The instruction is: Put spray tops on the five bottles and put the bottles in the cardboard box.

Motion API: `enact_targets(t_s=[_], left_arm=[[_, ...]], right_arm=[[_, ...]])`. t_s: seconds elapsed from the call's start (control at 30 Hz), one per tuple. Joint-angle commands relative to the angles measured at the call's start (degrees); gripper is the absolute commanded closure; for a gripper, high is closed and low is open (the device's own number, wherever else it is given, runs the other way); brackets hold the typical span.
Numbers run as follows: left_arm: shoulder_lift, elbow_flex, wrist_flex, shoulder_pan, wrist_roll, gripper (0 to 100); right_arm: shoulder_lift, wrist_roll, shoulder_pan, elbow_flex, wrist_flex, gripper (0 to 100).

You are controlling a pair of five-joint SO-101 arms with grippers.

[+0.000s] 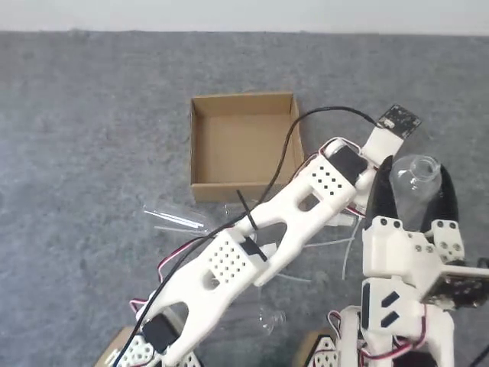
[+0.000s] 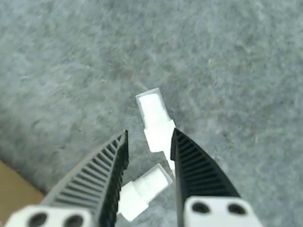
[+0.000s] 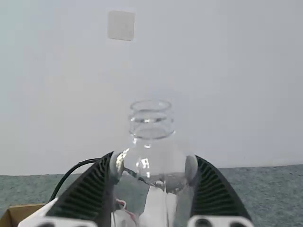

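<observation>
Capping step. My right gripper (image 3: 154, 161) clamped on uncapped bottle (image 3: 150, 137), upright, right of cardboard box (image 1: 241, 145). Left gripper (image 2: 149, 135) open over spray top (image 2: 154, 118) on table (image 2: 236, 56). Next: pinch top, align onto neck.

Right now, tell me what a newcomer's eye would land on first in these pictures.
First, the clear bottle, neck up and uncapped, held off the table in the fingers of the right gripper. Next, the left gripper, reached far across the table, its fingers open around a white spray top lying on the grey carpet. Farther back on the table stands the cardboard box.
</observation>
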Motion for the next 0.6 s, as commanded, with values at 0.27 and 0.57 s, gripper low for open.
enact_targets(t_s=[0.27,0.57], left_arm=[[4.0,-5.4,0.4,0.9,0.9,86],[5.8,-5.5,-0.1,2.5,0.9,86]], right_arm=[[0.0,0.0,-0.5,-3.4,-0.8,90.9],[0.0,0.0,-0.4,-3.3,-0.7,90.9]])
